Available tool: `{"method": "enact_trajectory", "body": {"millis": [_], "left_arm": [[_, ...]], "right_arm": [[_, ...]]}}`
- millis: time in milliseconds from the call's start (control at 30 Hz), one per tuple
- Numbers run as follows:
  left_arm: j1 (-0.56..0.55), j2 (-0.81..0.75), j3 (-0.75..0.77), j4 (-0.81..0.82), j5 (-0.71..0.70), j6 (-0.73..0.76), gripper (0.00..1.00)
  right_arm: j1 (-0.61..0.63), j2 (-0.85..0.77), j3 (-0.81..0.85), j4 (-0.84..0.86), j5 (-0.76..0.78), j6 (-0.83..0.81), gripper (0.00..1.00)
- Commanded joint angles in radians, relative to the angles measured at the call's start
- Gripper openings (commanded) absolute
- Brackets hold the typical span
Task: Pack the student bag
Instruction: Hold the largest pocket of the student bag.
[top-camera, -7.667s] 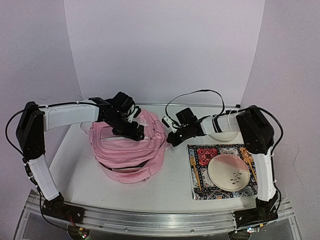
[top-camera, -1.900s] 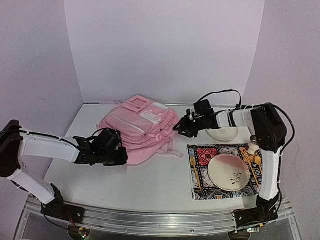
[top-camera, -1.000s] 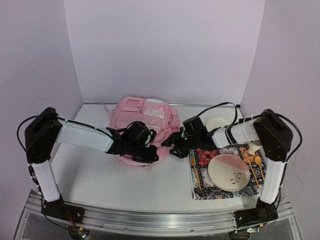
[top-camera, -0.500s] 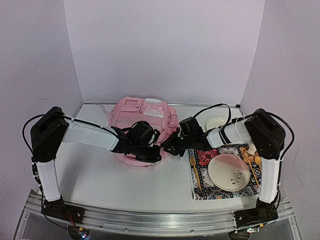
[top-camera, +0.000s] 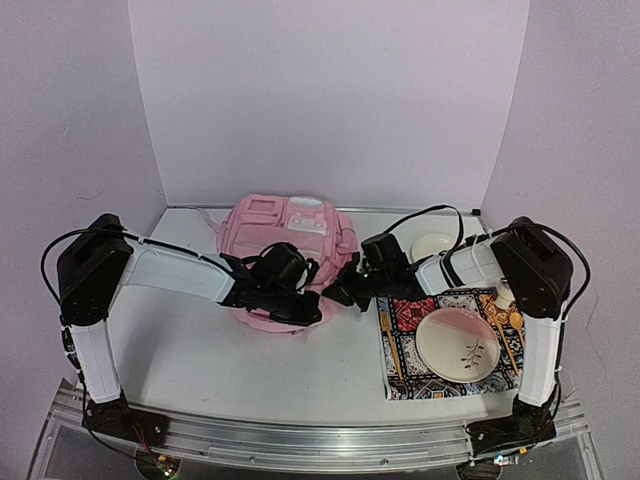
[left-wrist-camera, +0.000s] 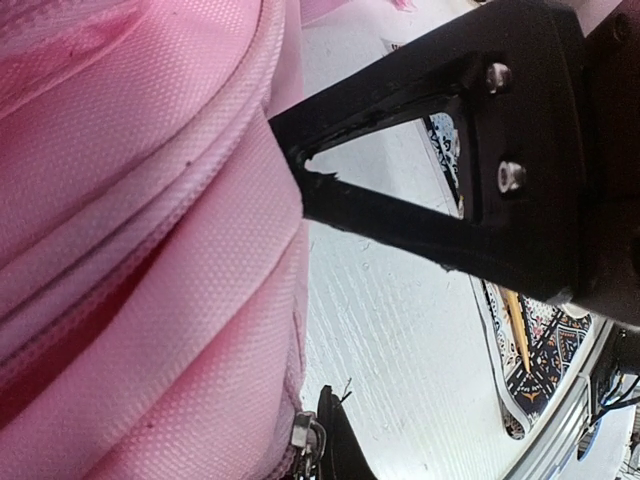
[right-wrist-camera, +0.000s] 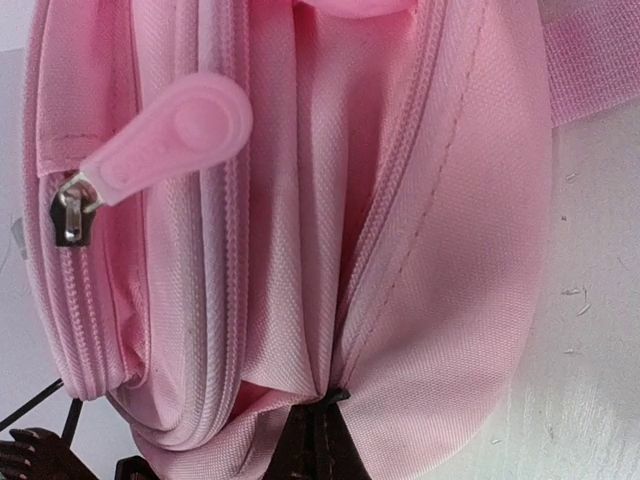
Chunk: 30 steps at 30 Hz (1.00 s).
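The right pincer (right-wrist-camera: 318, 408) clamps student bag (right-wrist-camera: 300, 250) fabric; left pincer (top-camera: 302, 308), closed, touches it.

We note: student bag (top-camera: 285, 240) pink, pocket panels (top-camera: 305, 224) paler pink-white, zip pull (right-wrist-camera: 170, 135) pink. Placemat (top-camera: 408, 310) red, black, blue ornate pattern. Plate (top-camera: 440, 335) cream and pink, dark sprig motif. Table (top-camera: 180, 350) white.

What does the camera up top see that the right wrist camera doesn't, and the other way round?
Only the top camera: the whole student bag, the left arm and right arm, the patterned mat, the plate on it and a white bowl behind. Only the right wrist camera: a pink zipper pull with its metal slider, up close, and the right jaws pinching a fold of fabric. Both: the pink bag on the white table.
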Motion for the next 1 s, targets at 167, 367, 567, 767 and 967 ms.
{"method": "enact_trajectory", "body": {"millis": [167, 367, 567, 767, 967], "left_arm": [[-0.022, -0.101, 0.077, 0.034, 0.06, 0.042, 0.0], [-0.022, -0.158, 0.109, 0.045, 0.093, 0.083, 0.0], [-0.022, -0.174, 0.085, 0.067, 0.139, 0.093, 0.0], [-0.024, -0.154, 0.088, 0.078, 0.165, 0.104, 0.0], [-0.029, -0.128, 0.101, 0.086, 0.183, 0.106, 0.0]], "right_arm": [[-0.013, -0.188, -0.123, -0.065, 0.07, -0.047, 0.26], [-0.025, -0.202, -0.135, -0.063, 0.075, -0.026, 0.49], [-0.026, -0.156, -0.054, -0.062, 0.04, -0.013, 0.64], [-0.026, -0.125, -0.007, -0.06, 0.004, -0.009, 0.69], [-0.023, -0.09, 0.019, -0.045, -0.027, -0.002, 0.66]]}}
